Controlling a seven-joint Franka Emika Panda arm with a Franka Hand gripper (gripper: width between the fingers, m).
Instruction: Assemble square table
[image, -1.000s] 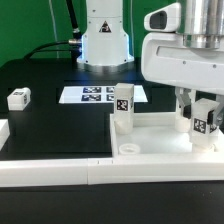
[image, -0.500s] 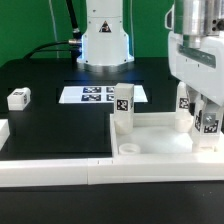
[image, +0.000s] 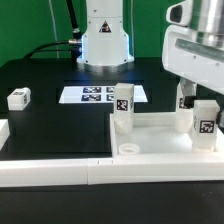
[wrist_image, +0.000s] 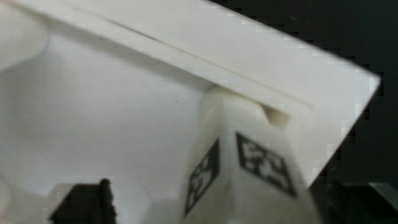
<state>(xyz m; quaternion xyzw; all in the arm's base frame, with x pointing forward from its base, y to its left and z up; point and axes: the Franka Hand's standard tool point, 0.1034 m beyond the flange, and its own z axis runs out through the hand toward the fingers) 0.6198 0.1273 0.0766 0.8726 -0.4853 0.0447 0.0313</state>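
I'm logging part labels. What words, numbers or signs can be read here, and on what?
No words or numbers are readable anywhere.
A warning triangle on the robot's base, and pattern tags, no letters: on the marker board, the corner leg, the leg under the arm, the loose leg.

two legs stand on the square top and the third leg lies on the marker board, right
Not quite. The third leg lies on the black table, clear of the marker board and toward the exterior view's left, as the exterior view shows. The left upright leg and the right upright leg do stand on the square top.
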